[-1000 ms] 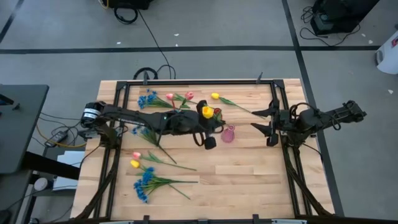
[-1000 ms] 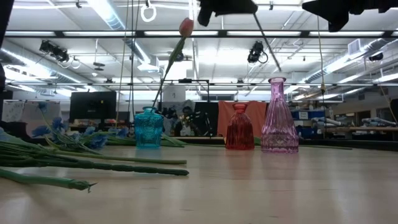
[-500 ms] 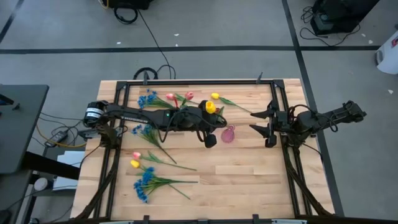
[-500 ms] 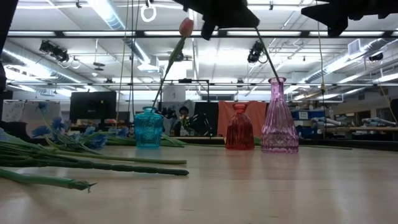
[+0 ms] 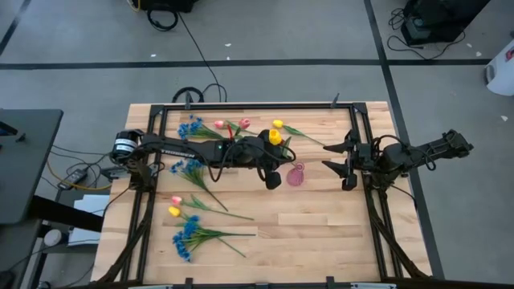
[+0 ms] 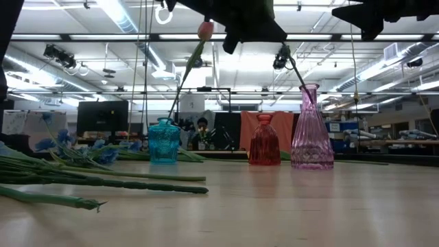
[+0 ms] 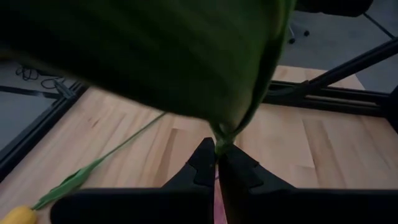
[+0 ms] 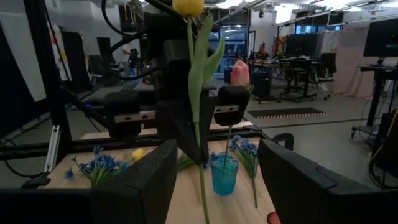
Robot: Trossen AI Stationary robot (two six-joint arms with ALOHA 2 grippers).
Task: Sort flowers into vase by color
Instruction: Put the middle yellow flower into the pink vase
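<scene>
My left gripper (image 7: 217, 163) hangs over the pink glass vase (image 6: 312, 130) and is shut on a yellow tulip (image 5: 275, 138). The tulip's stem (image 6: 296, 68) slants down into the vase's mouth. A blue vase (image 6: 163, 140) holds a pink tulip (image 6: 204, 29), and a red vase (image 6: 263, 140) stands between the two. More flowers lie flat on the table: blue sprays (image 5: 189, 168), pink tulips (image 5: 218, 124) and yellow tulips (image 5: 277, 124). My right gripper (image 5: 325, 155) waits open at the table's right side, facing the vases. My left gripper pinches the yellow tulip's green stem (image 7: 222, 144) just below its leaves, between the two fingertips (image 7: 204, 163). The fingers point mostly sideways, toward the table's right, and slightly down. The tulip stands nearly upright with its head (image 8: 188, 6) above the fingers, and the lower stem (image 8: 203, 193) hangs below toward the pink vase.
A pink tulip (image 5: 175, 200), a yellow tulip (image 5: 173, 211) and a blue spray (image 5: 186, 237) lie at the near left. A black frame rail (image 5: 257, 106) runs along the table's far edge. Bare wood (image 5: 321, 233) spreads across the near right.
My left gripper has moved down and a little toward the table's right, carrying the yellow tulip. The stem's lower end, first above the pink vase, now reaches into its mouth. In the low view the pink vase has shifted slightly to the right.
</scene>
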